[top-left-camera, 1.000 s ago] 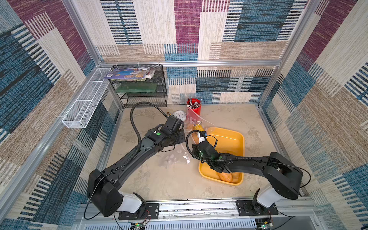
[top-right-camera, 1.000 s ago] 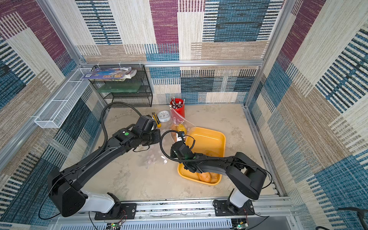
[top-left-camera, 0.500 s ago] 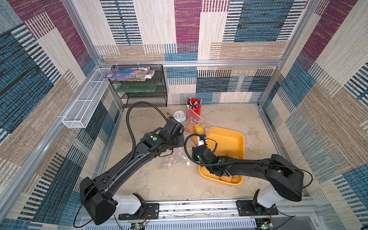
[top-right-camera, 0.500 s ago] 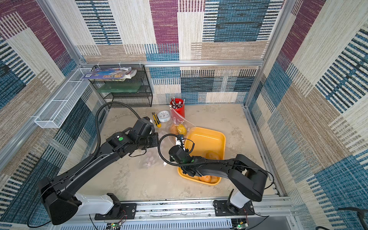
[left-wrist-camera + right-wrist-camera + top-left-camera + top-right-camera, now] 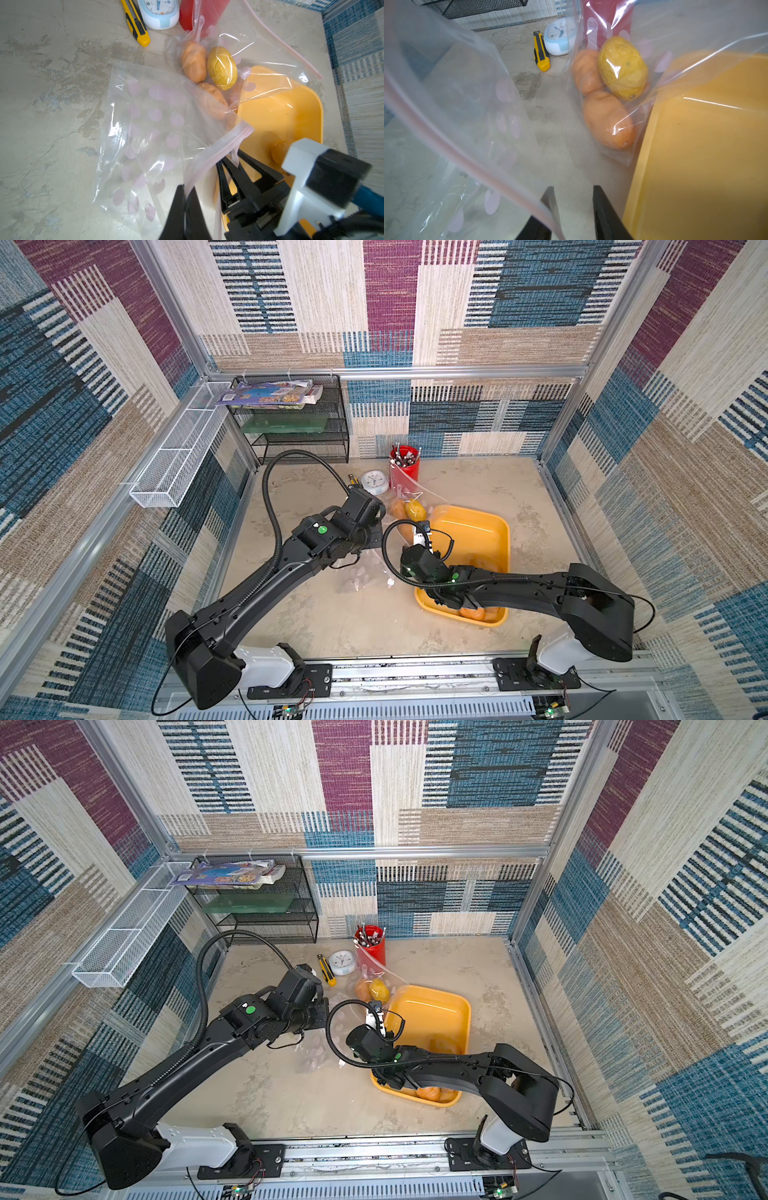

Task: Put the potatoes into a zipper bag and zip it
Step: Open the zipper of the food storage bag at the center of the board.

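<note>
**Potatoes split between bag and tray while a second bag's lip is held up**

Three potatoes (image 5: 222, 68), two orange and one yellow, lie inside a clear zipper bag (image 5: 261, 52). It slumps on the counter (image 5: 52, 104) between the red cup (image 5: 404, 472) and the yellow tray (image 5: 496, 531). Its pink zip strip is unsealed and trails toward the tray's far corner. Leftover potatoes (image 5: 473, 612) sit at the near end of the tray, partly hidden under the right arm, so loading looks roughly half done.

The left gripper (image 5: 187, 188) is clenched on the pink strip of a second bag (image 5: 149, 124). This bag looks empty and separate from the filled one, though the overlapping plastic makes that hard to confirm. Holding the lip raised keeps the mouth off the counter, presumably so potatoes can pass in.

The right gripper (image 5: 572, 187) hovers right at that same strip and close to the tray's rim. Its jaws are apart with part of the strip and clear plastic between them, but it grasps nothing. Sitting between the bag mouth and the tray, it seems placed either to take the opposite lip or to reach for a potato.
</note>
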